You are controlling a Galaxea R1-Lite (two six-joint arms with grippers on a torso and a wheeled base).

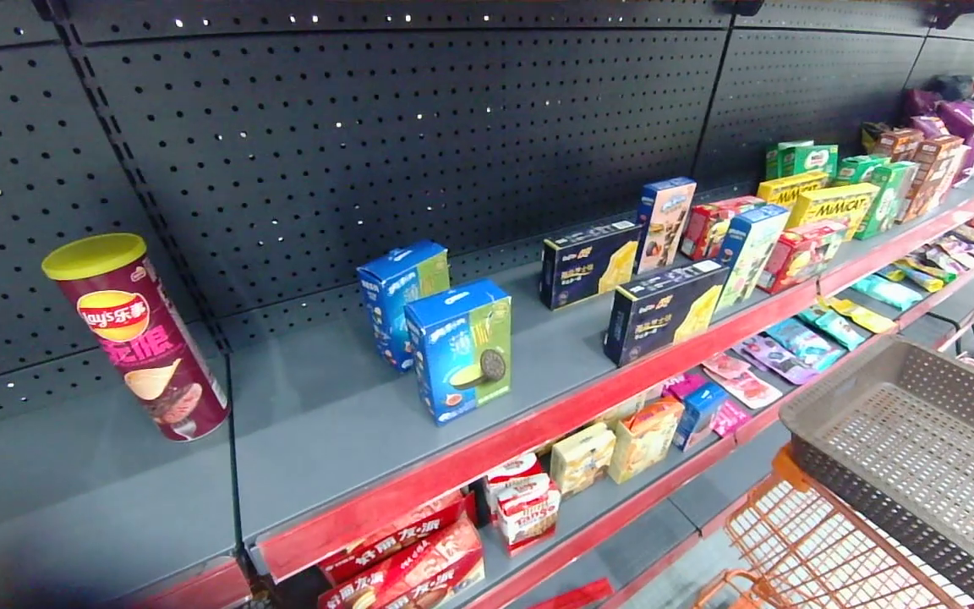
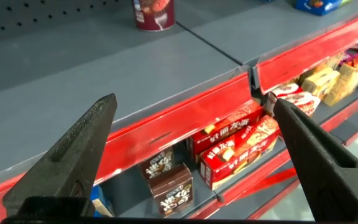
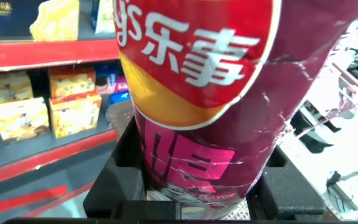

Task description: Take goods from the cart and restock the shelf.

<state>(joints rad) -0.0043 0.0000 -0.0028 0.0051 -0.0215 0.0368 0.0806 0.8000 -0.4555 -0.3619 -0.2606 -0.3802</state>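
Clamping the chip can (image 3: 210, 93) by its base, the right gripper (image 3: 201, 186) is facing the shelf (image 3: 42, 56); the left gripper (image 2: 191, 102) is hanging open.

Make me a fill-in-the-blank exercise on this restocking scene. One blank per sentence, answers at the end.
1. In the head view, the chip can on the shelf stands to the ____ of the two blue boxes.
2. The right gripper is ____ on a second chip can.
3. The left gripper hangs ____ above the shelf's red edge.
4. The grey basket sits on the orange ____.
Answers: left; shut; open; cart.
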